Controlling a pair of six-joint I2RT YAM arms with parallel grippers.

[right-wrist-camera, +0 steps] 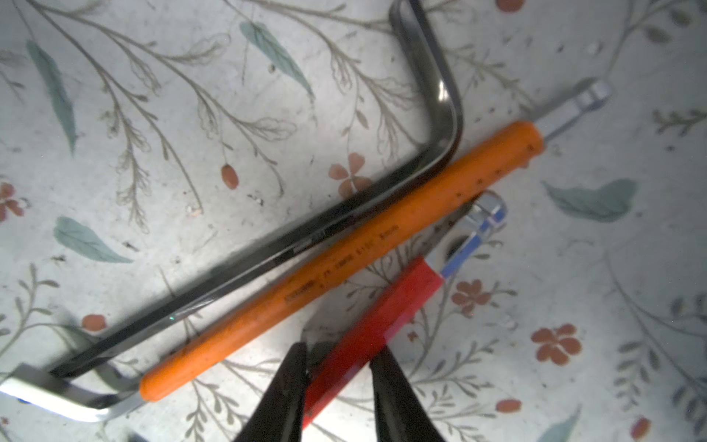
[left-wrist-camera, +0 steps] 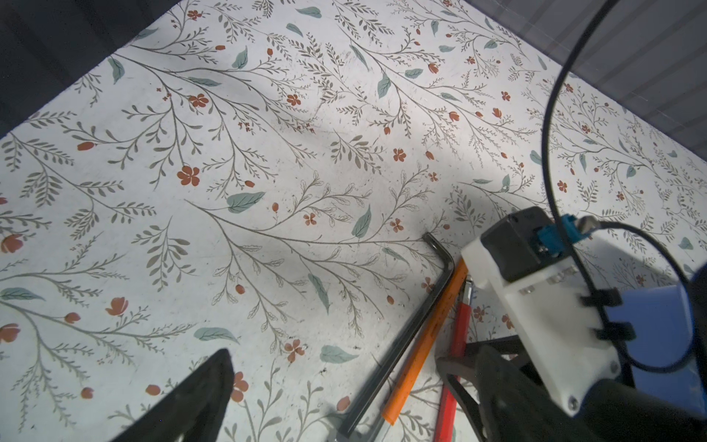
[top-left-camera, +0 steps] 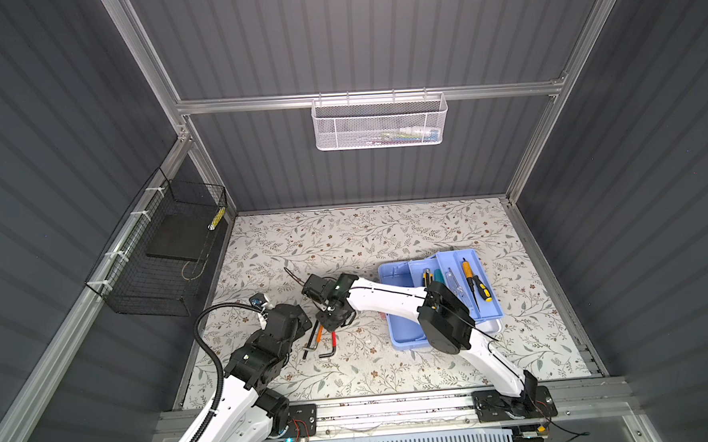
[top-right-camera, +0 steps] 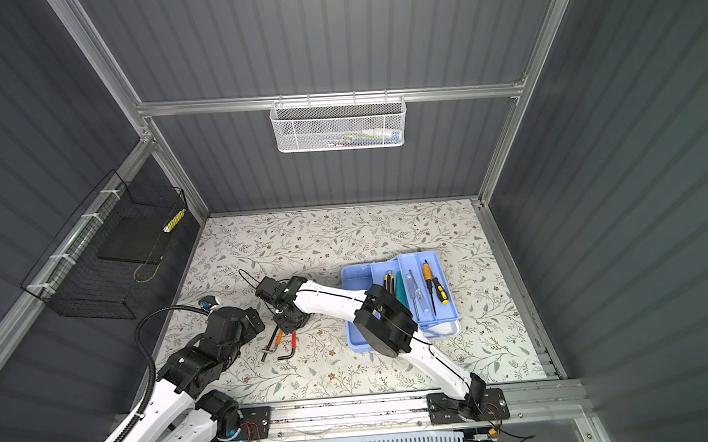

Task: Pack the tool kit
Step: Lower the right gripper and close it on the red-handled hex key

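The tool kit (top-left-camera: 404,331) (top-right-camera: 358,338) stands open at the right, its light blue tray (top-left-camera: 450,262) holding screwdrivers (top-left-camera: 476,284) and utility knives (top-left-camera: 428,277). Three hex keys lie side by side on the floral mat: a black one (right-wrist-camera: 306,237), an orange-sleeved one (right-wrist-camera: 344,260) and a red-sleeved one (right-wrist-camera: 390,310) (top-left-camera: 333,341). My right gripper (right-wrist-camera: 340,352) (top-left-camera: 329,327) reaches across to the left. Its fingers stand part open around the red hex key, which rests on the mat. My left gripper (left-wrist-camera: 336,356) hovers open just left of the keys, holding nothing.
A white mesh basket (top-left-camera: 378,123) hangs on the back wall. A black wire basket (top-left-camera: 158,257) is fixed to the left wall. The right arm's forearm crosses over the kit's near left corner. Grey walls close in the mat on three sides.
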